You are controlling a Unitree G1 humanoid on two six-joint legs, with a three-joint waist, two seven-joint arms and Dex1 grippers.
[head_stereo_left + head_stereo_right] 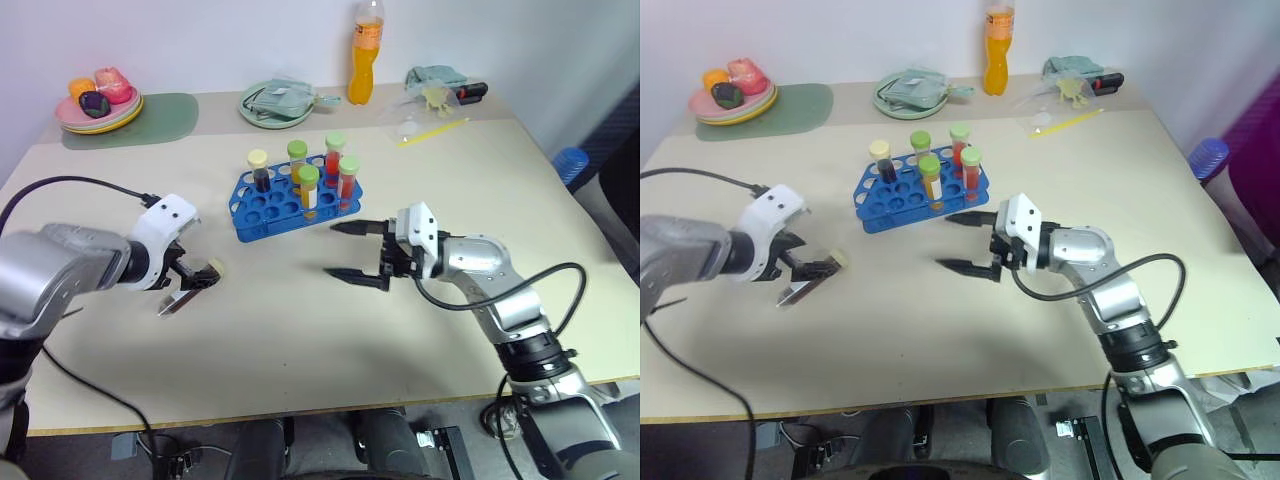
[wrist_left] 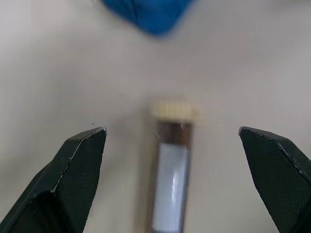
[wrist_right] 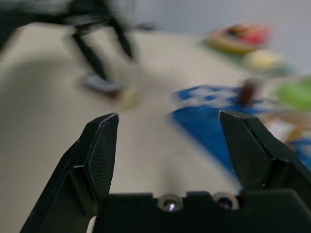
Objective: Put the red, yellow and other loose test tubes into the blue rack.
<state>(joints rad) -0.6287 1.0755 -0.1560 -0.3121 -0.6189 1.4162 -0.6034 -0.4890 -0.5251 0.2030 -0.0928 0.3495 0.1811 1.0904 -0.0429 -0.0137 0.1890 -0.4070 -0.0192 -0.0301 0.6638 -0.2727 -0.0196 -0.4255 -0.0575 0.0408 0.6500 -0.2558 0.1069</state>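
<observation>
Left claw [image 1: 192,290] spread wide, empty — straddling a fallen cream-capped, white-labelled dark tube [image 2: 170,170]; right claw [image 1: 345,250] open, empty.

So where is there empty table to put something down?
The widest bare patch is the near table, between the left gripper and right gripper. Also free: the right side between rack and table edge. Crowded: the back edge with plates, bottle and clutter, and by the loose tube under the left gripper.

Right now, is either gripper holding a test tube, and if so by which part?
Nothing is held. The left gripper is open over a loose tube lying on the table, fingers clear of it. The right gripper is open and empty.
</observation>
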